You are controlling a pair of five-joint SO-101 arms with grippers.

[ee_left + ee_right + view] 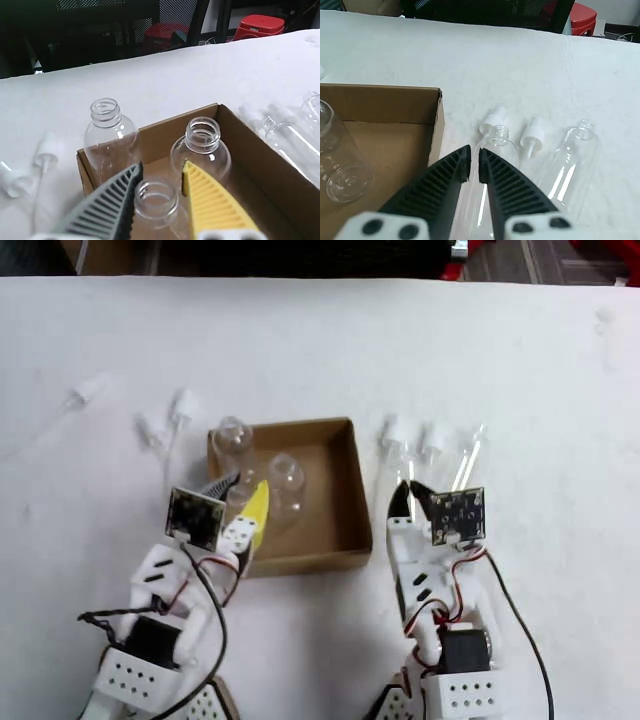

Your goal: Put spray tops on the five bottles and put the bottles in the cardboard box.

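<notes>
clear round plastic bottle (156, 200) stands in the brown cardboard box (260, 155) between the open jaws of my left end effector (161, 169), nothing gripped; light, slick, squashy i judge, so i'd take its stiff neck.

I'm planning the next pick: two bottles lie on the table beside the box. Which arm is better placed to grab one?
Right. The right gripper hangs over a lying bottle outside the cardboard box; the left gripper is over the box, straddling a standing bottle.
</notes>
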